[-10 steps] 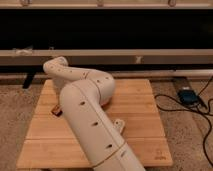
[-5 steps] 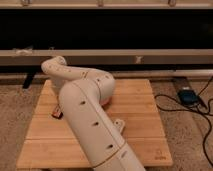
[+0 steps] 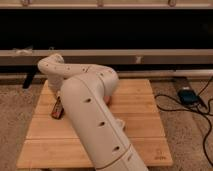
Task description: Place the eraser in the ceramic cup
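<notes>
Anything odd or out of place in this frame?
Only the eraser: it sits tilted rather than flat, at the left of the wooden board. The gripper is hidden behind the arm beside it.

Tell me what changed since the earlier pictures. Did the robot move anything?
Only a little. The arm swung its top bend slightly to the left. Its gripper is hidden behind the arm, down by the eraser on the left side of the wooden board, and it is shut now. It has the eraser. The eraser was lifted and tilted, and the board stayed about where it was.
</notes>
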{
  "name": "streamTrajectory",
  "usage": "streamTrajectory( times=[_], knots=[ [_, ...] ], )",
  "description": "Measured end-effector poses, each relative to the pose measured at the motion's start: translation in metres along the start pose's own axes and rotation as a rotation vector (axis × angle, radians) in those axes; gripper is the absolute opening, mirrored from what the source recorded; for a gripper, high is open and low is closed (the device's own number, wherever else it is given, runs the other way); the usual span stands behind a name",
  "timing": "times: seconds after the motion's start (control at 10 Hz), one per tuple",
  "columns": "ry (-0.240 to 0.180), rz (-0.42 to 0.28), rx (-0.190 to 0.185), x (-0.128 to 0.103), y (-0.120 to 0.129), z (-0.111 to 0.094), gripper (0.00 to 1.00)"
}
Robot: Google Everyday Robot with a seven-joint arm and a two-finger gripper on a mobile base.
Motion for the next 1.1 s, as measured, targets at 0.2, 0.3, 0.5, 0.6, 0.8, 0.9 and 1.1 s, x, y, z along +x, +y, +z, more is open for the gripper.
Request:
streamTrajectory(
  times=[0.2,0.3,0.5,0.6,0.8,0.9,1.1],
  knots=[
    [-0.067,-0.016,0.004,0.003,0.005,-0.031,0.0],
    [-0.105,-0.024,0.01,0.006,0.005,-0.047,0.0],
    [-0.193,-0.039,0.025,0.013,0.008,-0.08,0.0],
    [-0.241,-0.044,0.038,0.017,0.009,-0.095,0.0],
    [-0.316,-0.055,0.062,0.023,0.009,-0.118,0.0],
    [-0.342,-0.062,0.069,0.023,0.009,-0.13,0.0],
    [-0.368,-0.069,0.07,0.018,0.007,-0.143,0.0]
  ],
)
